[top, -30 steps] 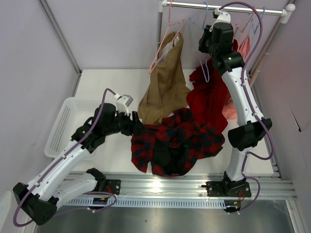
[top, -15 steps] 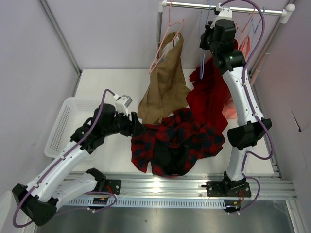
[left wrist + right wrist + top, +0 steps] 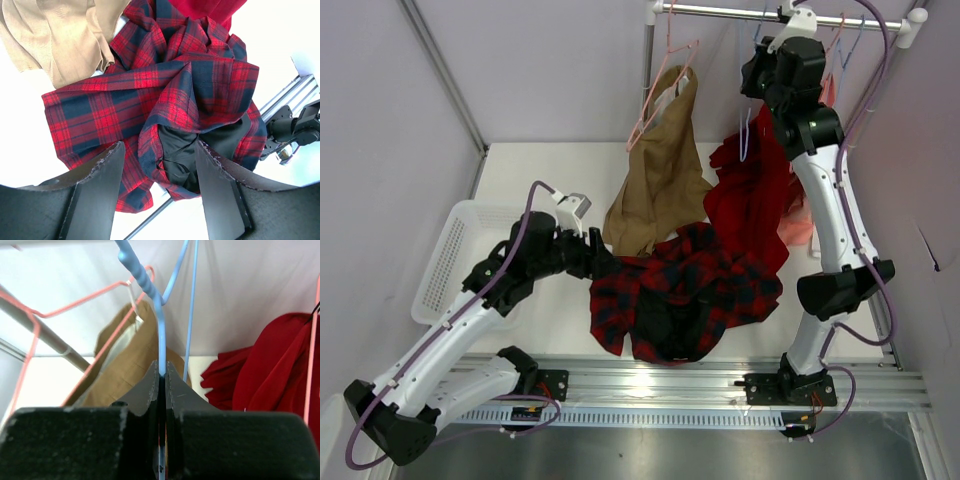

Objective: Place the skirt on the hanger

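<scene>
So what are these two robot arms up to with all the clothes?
The right gripper is clamped on a thin light-blue wire hanger up at the metal rail. The left gripper hangs open well above a red and navy plaid skirt, which lies crumpled on the white table, not yet on the hanger. A tan garment and a plain red one hang nearby.

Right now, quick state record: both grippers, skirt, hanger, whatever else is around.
left gripper: open, fingers well above the skirt; not touching it
right gripper: shut on the hanger, up by the rail
skirt: crumpled on the table, near its front edge, not on the hanger
hanger: light-blue wire, pinched below its hook; hook on or off the rail, cannot tell
tan garment: hangs below the rail, hem on the table
red garment: right of the tan one
basket: white, left side of the table
</scene>
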You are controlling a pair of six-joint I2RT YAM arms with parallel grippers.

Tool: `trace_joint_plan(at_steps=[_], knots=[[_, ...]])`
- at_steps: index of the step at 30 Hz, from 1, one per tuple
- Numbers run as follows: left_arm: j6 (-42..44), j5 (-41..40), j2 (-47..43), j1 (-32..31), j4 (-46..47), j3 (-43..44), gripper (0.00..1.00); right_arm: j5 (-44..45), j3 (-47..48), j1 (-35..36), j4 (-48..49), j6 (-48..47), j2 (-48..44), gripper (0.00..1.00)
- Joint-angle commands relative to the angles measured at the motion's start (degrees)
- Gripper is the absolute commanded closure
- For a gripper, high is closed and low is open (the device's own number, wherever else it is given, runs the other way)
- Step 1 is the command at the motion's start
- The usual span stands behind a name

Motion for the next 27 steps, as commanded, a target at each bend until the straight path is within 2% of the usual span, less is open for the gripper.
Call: trace_joint_plan(at_steps=[1,7,10,17,22,25,27], knots=[[1.65,-0.51,-0.58,0.28,0.26,2.57,0.37,-1.34,-0.01,-0.45,3.0,1.05,-4.87,1.0],[1.92,-0.77,-0.58,0.37,-0.17,2.93,0.37,-4.07,-8.88,-0.8,2.73,2.37,-10.32,1.0],[2.01,-0.51,-0.49,0.28,-0.53,3.01,0.37,-7.05,-15.03,-0.89,1.59,3.77,-16.98,1.0],[1.57,0.37,-1.19,0.28,-1.85,1.26,0.43,-21.54,-30.76,-1.42,-4.11,10.97,-32.53,1.0],[0.42,1.25,-2.51,0.19,-2.02,-2.25,0.48,-32.88,-46.02,2.26,-7.37,14.76,-41.87,1.0],[-1.15,2.12,-2.69,-0.51,-1.32,-4.44,0.52,-35.35,-54.99,6.12,-7.73,17.56,-48.63,1.0],[-1.42,2.3,-3.04,-1.39,-0.44,-5.07,0.54,-36.85,-57.66,7.98,-8.95,18.45,-52.49,1.0]])
